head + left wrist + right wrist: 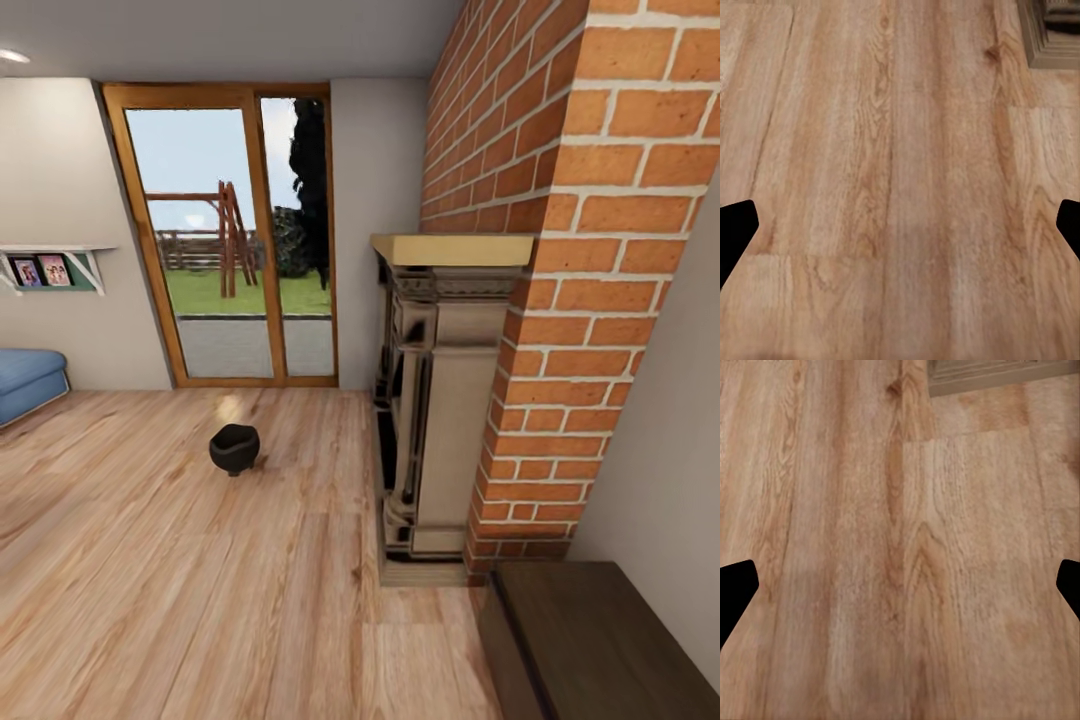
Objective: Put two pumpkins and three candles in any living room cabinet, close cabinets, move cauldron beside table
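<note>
**Cauldron step: the robot in transit across the living-room floor**

Head view. The cauldron [234, 448], a small black wide-mouthed pot, stands alone on the plank floor [150, 580] a little left of the frame's centre, below the glazed door [225, 235] with its orange wooden frame. To its right, well apart from it, rises the fireplace surround [440, 400], set against the brick chimney [570, 250] that occupies the upper right. The dark-brown cabinet [600, 640] shows as a flat top in the lower right corner; its fronts face away from the camera, so whether they are closed cannot be told. A blue sofa [25, 380] edge lies at the left margin, beneath a wall shelf [55, 265] carrying framed pictures.

Left wrist view. The left pincer [900, 232] hangs over bare planks, its two dark fingertips [735, 232] at opposite edges of the frame: spread wide, holding nothing.

Right wrist view. The right pincer [900, 592] shows the same: fingertips [735, 592] wide apart over bare floor, nothing between them.

Reading. With both pincers free and the cauldron ahead, the step in hand appears to be the approach to the cauldron. The next move calls for driving closer, lowering an arm, and taking the pot by its rim, then carrying it to the desk, whose position cannot be judged from here.
</note>
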You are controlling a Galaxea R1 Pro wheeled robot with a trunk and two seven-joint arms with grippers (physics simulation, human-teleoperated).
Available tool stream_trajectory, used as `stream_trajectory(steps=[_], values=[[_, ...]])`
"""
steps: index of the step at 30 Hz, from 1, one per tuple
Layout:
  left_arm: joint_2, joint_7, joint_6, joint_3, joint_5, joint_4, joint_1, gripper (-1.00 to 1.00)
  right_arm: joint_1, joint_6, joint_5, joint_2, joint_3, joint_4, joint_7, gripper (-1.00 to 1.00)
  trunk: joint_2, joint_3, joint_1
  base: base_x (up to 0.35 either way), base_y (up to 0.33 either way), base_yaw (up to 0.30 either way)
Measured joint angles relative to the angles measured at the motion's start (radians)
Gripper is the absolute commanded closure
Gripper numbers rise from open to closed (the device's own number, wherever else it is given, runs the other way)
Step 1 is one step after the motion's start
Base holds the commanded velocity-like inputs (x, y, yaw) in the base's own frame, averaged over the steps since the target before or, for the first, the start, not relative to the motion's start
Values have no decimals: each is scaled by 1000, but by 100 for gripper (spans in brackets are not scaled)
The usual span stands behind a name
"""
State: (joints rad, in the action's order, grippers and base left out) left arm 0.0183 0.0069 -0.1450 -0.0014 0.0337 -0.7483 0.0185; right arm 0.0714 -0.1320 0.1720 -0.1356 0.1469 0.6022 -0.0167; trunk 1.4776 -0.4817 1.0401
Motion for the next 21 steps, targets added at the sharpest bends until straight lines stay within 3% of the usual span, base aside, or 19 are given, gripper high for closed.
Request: stream_trajectory(steps=[21], values=[[0,0,0,0,1,-1,1,-100,0,0,0,0,0,0,0,-100,0,0,0,195,0,2]])
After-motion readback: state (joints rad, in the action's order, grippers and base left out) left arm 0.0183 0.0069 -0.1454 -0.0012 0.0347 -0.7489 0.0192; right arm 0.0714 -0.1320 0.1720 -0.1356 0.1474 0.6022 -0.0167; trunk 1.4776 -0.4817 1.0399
